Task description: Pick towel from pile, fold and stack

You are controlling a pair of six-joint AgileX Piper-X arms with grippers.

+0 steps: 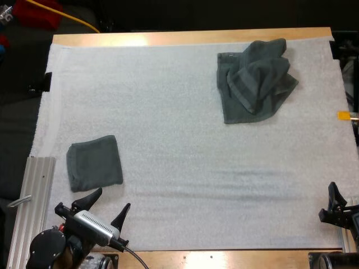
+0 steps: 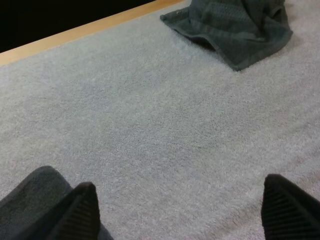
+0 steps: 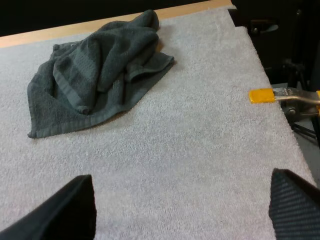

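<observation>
Left end effector (image 1: pixel 114 198) spread beside folded towel (image 1: pixel 94 162)

Towels: 2, both dark grey-green: 1 crumpled towel (image 1: pixel 255 78) far right, 1 folded towel (image 1: pixel 94 162) near left. White mat (image 1: pixel 168 140): 1, on 1 wooden tabletop (image 1: pixel 196 37). Jaws: 2 sets, left jaws & right jaws, 2 black fingers (image 2: pixel 77 215) ea., so 4 fingers total. Metal rail (image 1: pixel 33 207) by mat's left edge: 1.
</observation>
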